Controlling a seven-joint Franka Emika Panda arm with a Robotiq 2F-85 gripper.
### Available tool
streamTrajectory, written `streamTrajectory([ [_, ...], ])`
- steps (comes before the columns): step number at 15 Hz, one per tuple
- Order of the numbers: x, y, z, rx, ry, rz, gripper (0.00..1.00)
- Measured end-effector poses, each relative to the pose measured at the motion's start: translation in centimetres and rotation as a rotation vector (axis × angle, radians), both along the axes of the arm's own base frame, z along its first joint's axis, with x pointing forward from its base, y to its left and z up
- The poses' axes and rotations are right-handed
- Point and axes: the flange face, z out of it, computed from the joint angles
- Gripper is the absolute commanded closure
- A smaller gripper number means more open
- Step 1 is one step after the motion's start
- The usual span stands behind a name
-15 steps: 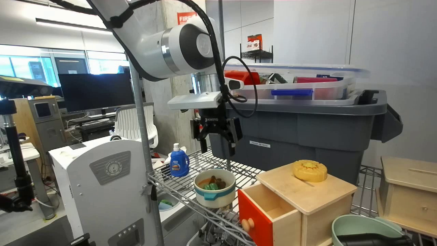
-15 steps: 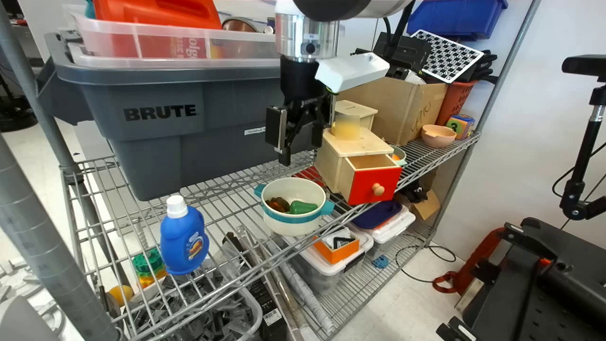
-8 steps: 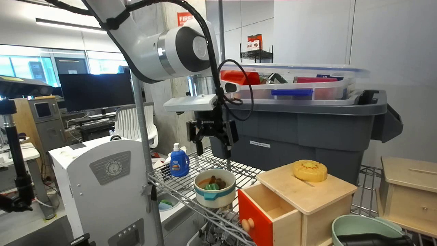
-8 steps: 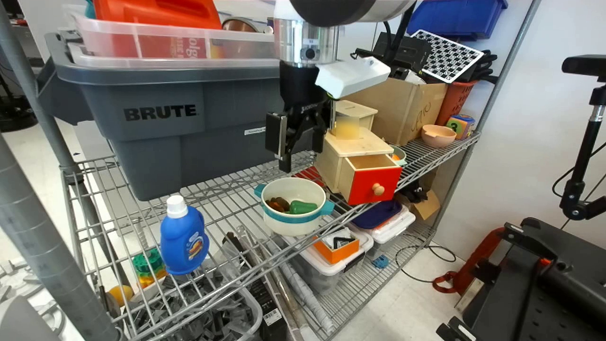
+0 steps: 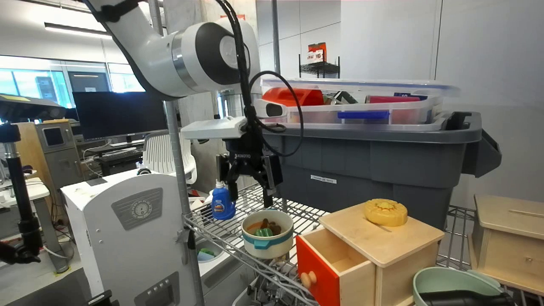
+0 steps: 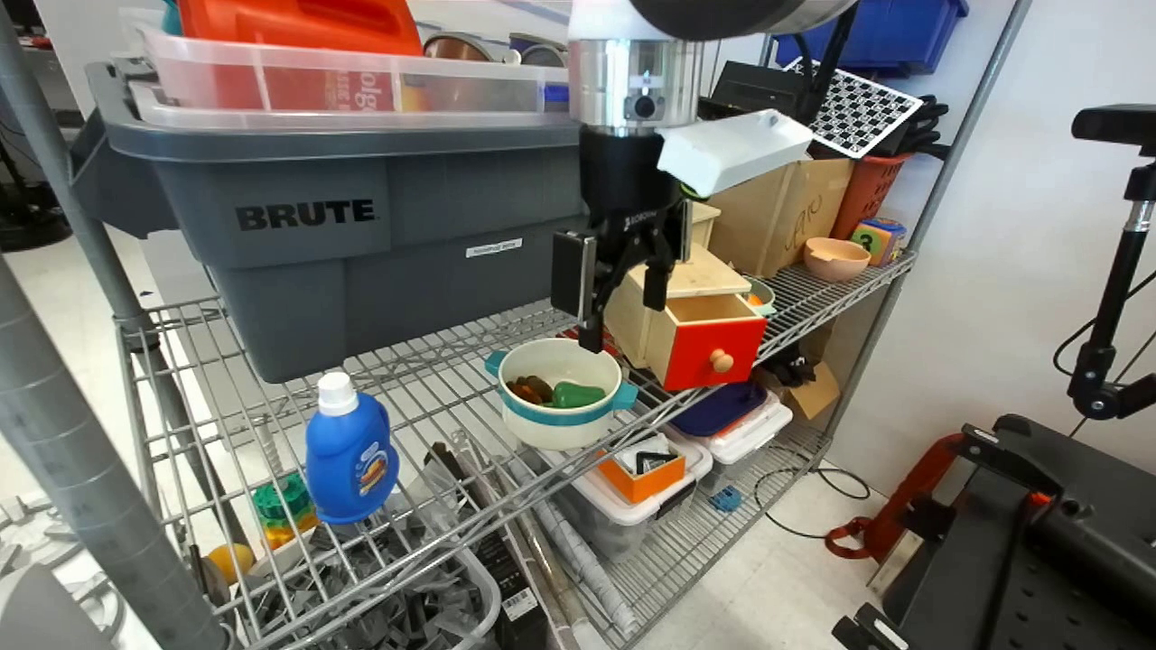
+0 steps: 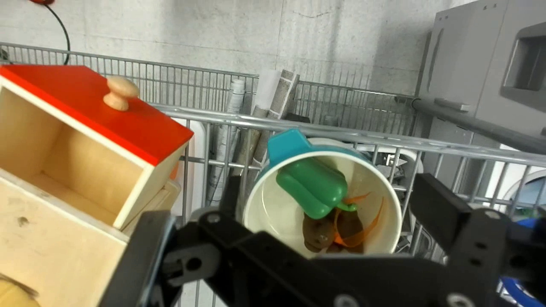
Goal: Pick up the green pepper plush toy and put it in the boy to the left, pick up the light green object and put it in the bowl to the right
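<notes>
The jaws stand wide with nothing held; in the wrist view, the mouth of the white bowl (image 7: 268,211) shows between them. The green pepper plush toy (image 7: 313,183) lies in this bowl, near the wall by a teal handle (image 7: 288,144). Probable step: approach for a pick, though the pepper may already be at its goal.

1. Centre on the pepper, not on the bowl.
2. Rotate so that the jaws close across its body.
3. Lower vertically; keep clear of the rim.
4. Close; lift straight before any sideways travel.

Counts: in the bowl, one pepper and at least two brown lumps (image 7: 316,234). On the worktop (image 7: 222,117): one white bowl, one blue bottle (image 6: 350,460), one drawer unit (image 5: 361,231) with one pulled-out drawer (image 5: 316,270), one yellow piece (image 5: 385,213) on top. Beyond: one grey-green bowl (image 5: 450,279). Light green object: not identifiable.
</notes>
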Motion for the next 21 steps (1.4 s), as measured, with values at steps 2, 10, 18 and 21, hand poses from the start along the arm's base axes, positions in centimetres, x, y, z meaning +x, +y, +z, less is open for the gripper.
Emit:
streamTrajectory([
  [2, -1.4, 0.0, 0.8, -0.006, -0.004, -0.012, 0.0],
  [10, -7.0, 0.3, 5.4, -0.04, -0.066, -0.057, 0.0],
  [18, -7.2, -5.1, 9.3, -0.04, -0.125, -0.174, 0.0],
  [21, -8.5, -5.0, 9.8, -0.046, -0.129, -0.176, 0.0],
])
